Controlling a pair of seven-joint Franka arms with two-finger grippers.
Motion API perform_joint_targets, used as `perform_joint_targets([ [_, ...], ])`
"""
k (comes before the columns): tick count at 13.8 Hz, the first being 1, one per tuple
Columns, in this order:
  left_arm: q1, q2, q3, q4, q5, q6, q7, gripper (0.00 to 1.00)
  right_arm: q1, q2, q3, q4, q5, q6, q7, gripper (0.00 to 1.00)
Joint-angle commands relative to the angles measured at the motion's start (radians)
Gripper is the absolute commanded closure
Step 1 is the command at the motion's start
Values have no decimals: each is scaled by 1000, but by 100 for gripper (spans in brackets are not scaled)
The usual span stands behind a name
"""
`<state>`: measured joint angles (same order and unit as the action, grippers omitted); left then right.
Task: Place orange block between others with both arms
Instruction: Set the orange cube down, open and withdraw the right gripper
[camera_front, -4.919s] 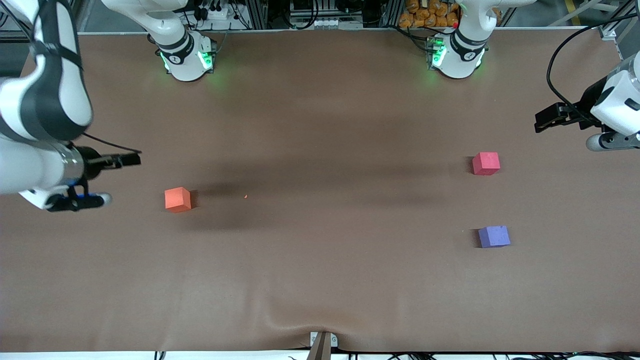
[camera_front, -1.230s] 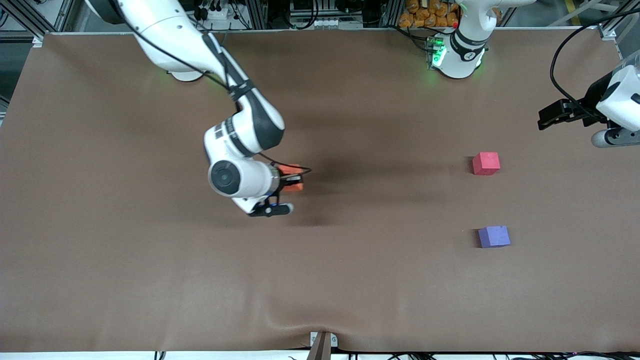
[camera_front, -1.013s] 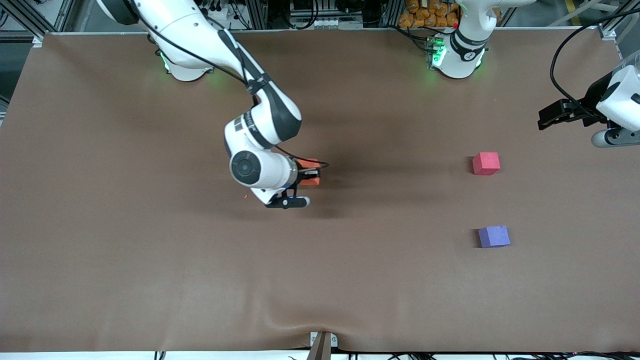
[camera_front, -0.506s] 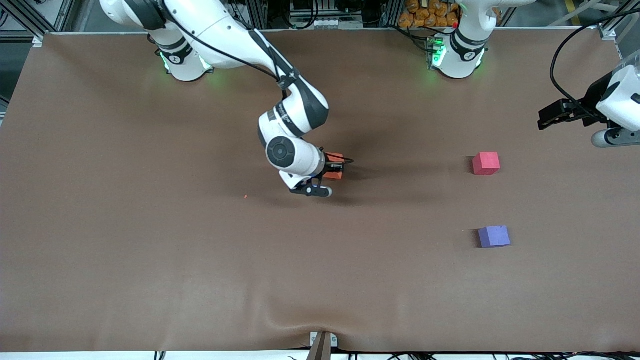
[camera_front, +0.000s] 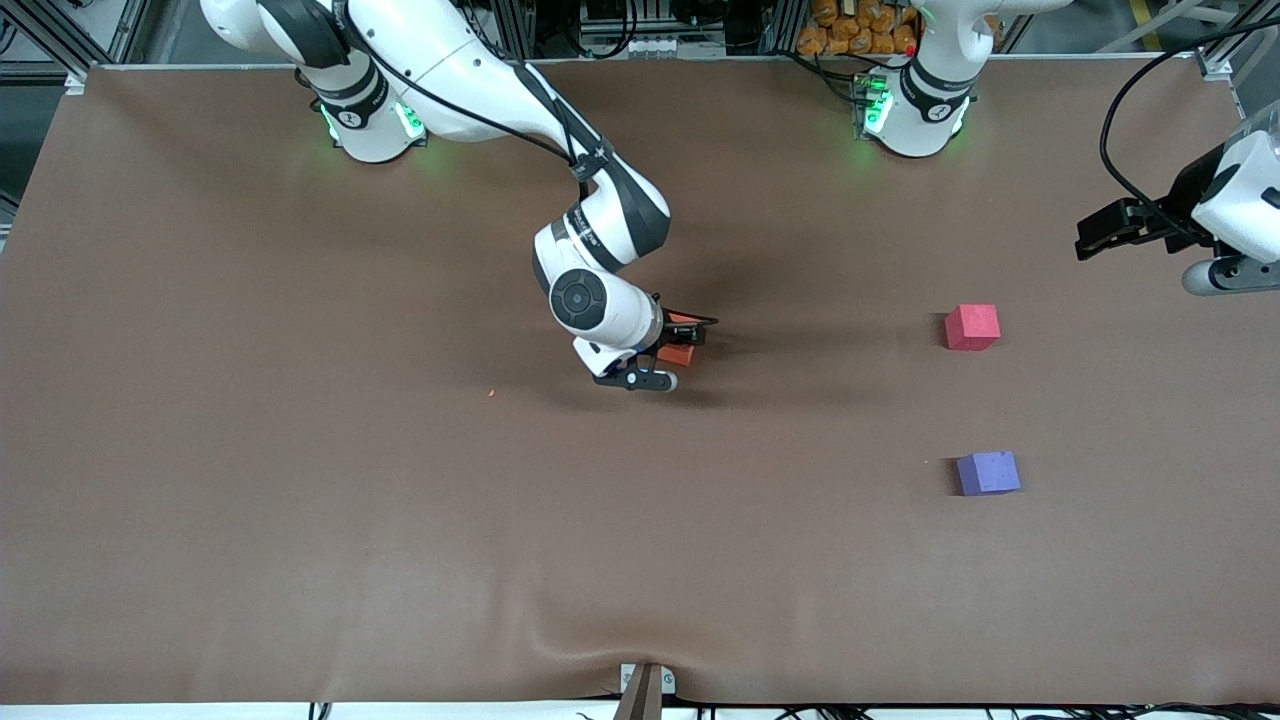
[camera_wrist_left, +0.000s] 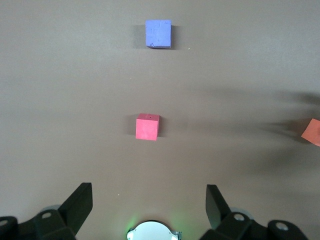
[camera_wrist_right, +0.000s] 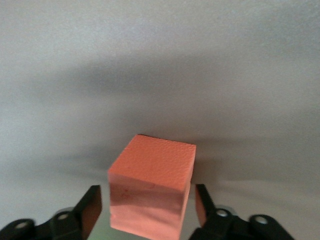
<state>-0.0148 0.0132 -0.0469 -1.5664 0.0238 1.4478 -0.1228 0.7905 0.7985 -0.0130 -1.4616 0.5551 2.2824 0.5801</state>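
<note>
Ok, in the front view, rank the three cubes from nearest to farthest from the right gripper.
1. Orange cube, between the right gripper's parted fingers, mid-table.
2. Pinkish-red cube, toward the left arm's end.
3. Purple-blue cube, same end, nearer the front camera.

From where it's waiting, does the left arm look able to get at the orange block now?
Probably not. The orange block sits mid-table between the right gripper's parted fingers, so that gripper crowds it. The left gripper, open, waits over the table's left-arm end; only bare table and the red cube lie between.
</note>
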Motion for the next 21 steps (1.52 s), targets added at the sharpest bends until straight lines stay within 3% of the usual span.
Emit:
perform_joint_targets([
  [1, 10, -7, -4, 2, -18, -12, 25, 0, 4, 4, -18, 32, 14, 3, -16, 0],
  [4, 10, -7, -4, 3, -18, -10, 25, 0, -51, -62, -21, 29, 8, -32, -40, 0],
  [7, 10, -6, -4, 3, -16, -10, 26, 0, -137, -155, -19, 41, -76, -223, -42, 0],
  [11, 10, -2, -4, 3, -21, -11, 31, 0, -264, -375, -13, 41, -225, -496, -42, 0],
  [13, 9, -2, -4, 8, -34, -10, 29, 0, -348, -474, -8, 41, -233, -654, -65, 0],
  [16, 10, -1, -4, 12, -65, -7, 29, 0, -503, -590, -4, 41, -259, -831, -221, 0],
  [19, 9, -1, -4, 14, -65, -4, 29, 0, -624, -688, -4, 41, -420, -909, -412, 0],
  [21, 4, -1, -5, 19, -64, -4, 29, 0, -687, -720, -11, 41, -480, -948, -587, 0],
])
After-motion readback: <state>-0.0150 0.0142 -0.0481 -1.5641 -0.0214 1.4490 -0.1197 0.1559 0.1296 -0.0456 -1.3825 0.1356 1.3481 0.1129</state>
